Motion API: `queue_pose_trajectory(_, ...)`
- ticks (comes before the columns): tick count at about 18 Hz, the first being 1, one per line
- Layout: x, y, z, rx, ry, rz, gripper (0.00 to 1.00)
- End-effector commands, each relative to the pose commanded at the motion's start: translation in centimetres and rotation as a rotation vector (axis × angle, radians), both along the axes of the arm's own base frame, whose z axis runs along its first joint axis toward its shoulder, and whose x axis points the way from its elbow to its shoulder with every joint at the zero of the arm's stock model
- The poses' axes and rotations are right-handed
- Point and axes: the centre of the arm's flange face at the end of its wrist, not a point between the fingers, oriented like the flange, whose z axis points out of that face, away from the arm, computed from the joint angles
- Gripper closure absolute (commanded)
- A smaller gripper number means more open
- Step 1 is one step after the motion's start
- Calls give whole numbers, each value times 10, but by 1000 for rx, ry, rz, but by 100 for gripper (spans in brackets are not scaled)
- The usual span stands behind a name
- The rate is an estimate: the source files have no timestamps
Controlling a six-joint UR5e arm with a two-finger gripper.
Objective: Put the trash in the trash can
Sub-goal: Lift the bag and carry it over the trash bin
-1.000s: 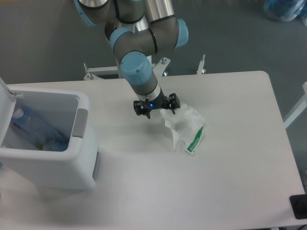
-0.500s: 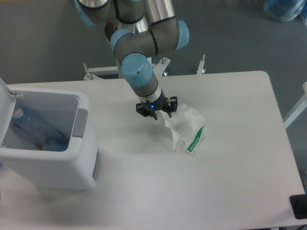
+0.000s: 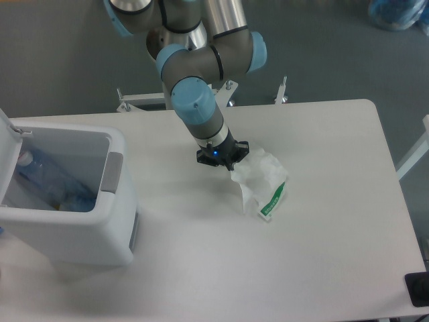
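The crumpled white wrapper (image 3: 261, 176) with a green strip lies on the table, right of centre. My gripper (image 3: 224, 156) points down at the wrapper's upper left corner, fingers drawn together on its edge. The white trash can (image 3: 74, 235) stands at the table's left edge with its lid (image 3: 8, 137) swung up. Inside it lies a crushed bluish bottle (image 3: 50, 184), its white cap towards the back left. The fingertips are partly hidden under the wrist.
The table (image 3: 322, 268) extends well to the right of and behind the wrapper's area. A dark object (image 3: 419, 288) sits at the lower right corner. A metal frame (image 3: 281, 94) stands behind the far edge.
The gripper's fingers have closed in from a wide spread and the wrist has shifted slightly right and down onto the wrapper's corner. The wrapper has nudged a little.
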Motion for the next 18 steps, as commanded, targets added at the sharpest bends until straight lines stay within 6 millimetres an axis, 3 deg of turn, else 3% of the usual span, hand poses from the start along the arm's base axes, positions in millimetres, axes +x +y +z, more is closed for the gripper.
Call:
queue_pose_trajectory(3,-4,1,56,142,34,7,100)
queue_pose_trajectory(8,-13,-21,180,572,-12,107,100)
queue_pose_trajectory(12,4,-38,250,814,-47,174,100)
queue_pose_trajectory(17,39,-36,328,1066,-157,166,100)
queue_pose_trajectory(18,46,-35,337,1093,-178,158,100)
